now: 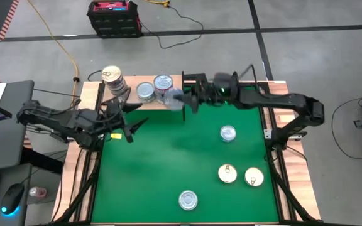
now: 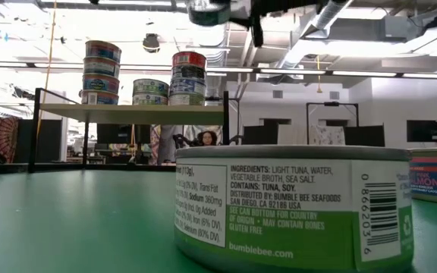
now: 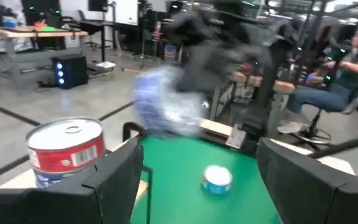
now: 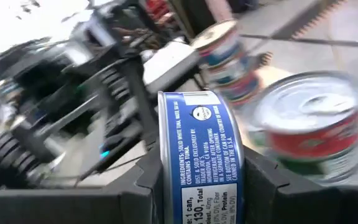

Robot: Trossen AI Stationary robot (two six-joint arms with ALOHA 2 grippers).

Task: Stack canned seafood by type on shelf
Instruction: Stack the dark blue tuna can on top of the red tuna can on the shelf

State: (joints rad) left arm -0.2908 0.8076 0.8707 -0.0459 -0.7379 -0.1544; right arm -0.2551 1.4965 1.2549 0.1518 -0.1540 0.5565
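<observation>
The right gripper (image 4: 201,186) clamps a blue-labelled tin (image 4: 201,155) on edge, held above the shelf (image 1: 131,100) beside the red-labelled stack (image 1: 163,83). The left gripper (image 1: 131,122), fingers spread and empty, sits just off the shelf's near edge. 4 loose tins (image 1: 228,133) lie on the green mat (image 1: 162,169), well apart from the shelf.
</observation>
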